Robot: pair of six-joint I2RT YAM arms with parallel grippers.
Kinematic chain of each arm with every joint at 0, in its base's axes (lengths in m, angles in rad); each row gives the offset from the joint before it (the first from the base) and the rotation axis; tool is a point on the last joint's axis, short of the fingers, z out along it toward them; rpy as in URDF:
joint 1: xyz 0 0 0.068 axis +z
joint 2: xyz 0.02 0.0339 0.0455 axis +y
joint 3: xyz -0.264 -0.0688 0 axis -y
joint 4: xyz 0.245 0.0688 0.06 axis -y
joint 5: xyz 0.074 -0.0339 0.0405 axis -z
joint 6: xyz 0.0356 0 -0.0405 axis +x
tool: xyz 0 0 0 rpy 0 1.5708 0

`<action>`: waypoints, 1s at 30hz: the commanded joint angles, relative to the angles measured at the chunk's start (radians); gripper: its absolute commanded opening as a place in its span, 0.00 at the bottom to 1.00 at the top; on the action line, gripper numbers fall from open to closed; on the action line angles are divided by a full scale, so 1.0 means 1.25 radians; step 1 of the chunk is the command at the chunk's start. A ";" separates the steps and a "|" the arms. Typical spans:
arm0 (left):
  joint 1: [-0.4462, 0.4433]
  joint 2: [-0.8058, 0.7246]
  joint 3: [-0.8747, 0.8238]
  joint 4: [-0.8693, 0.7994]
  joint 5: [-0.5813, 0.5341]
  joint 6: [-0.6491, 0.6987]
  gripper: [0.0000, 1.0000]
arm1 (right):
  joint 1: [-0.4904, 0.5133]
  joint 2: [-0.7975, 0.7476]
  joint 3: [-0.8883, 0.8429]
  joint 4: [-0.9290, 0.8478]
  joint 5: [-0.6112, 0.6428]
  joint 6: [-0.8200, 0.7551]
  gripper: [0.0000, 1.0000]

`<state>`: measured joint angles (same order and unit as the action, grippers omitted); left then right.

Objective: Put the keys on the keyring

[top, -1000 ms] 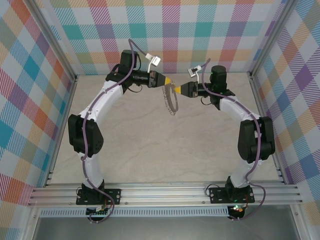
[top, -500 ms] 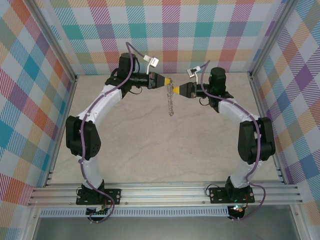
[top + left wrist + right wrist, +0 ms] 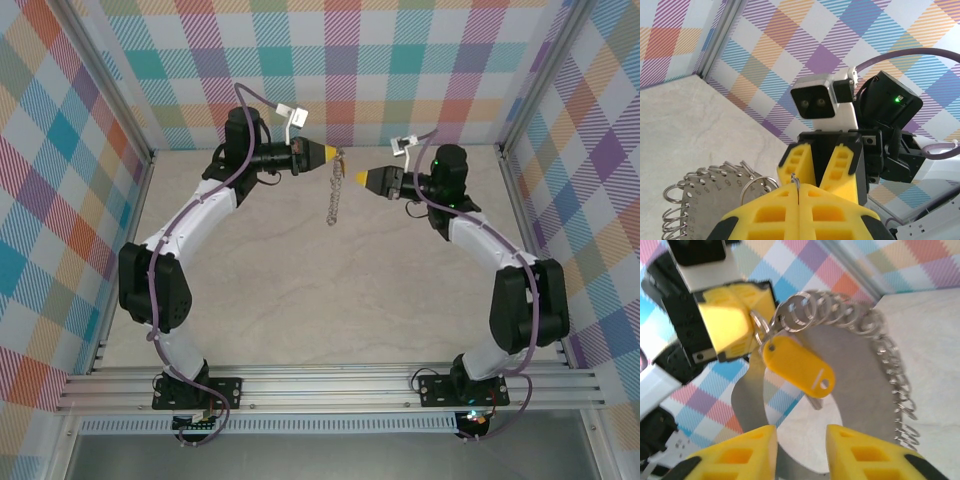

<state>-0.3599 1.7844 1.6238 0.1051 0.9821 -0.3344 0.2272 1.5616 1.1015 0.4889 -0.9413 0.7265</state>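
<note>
My left gripper (image 3: 330, 154) is shut on a thin wire loop at the top of the keyring (image 3: 334, 195), which hangs edge-on above the table. In the right wrist view the keyring (image 3: 860, 365) is a flat grey ring fringed with small silvery loops. The key (image 3: 797, 367), with its yellow plastic tag and short silver blade, dangles from a loop right beside the left gripper's fingers (image 3: 727, 322). My right gripper (image 3: 800, 442) stands open just short of the key, touching nothing. In the left wrist view my left gripper (image 3: 799, 186) pinches the loop, the keyring (image 3: 705, 197) at lower left.
Beige table surface (image 3: 320, 290) lies below the hanging ring. Plaid walls and metal frame posts (image 3: 150, 150) enclose the back and sides. Both arms arch inward and meet near the back wall.
My right gripper opened, let go of the key and drew back to the right. The left gripper shifted slightly up with the keyring, which now hangs from it alone.
</note>
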 commanded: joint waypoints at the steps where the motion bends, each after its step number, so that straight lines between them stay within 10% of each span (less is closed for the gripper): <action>1: -0.002 -0.038 -0.011 0.063 0.005 -0.010 0.00 | 0.001 -0.036 -0.027 0.049 0.115 0.022 0.42; 12: -0.003 -0.044 -0.021 0.124 -0.008 -0.059 0.00 | 0.095 -0.082 -0.064 -0.034 0.365 -0.123 0.51; 30: -0.007 -0.053 -0.038 0.156 -0.002 -0.097 0.00 | 0.180 -0.079 0.031 -0.138 0.455 -0.262 0.51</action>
<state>-0.3599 1.7767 1.5856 0.2394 0.9668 -0.4469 0.4458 1.4818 1.0977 0.3302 -0.4004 0.4477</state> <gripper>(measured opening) 0.048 0.509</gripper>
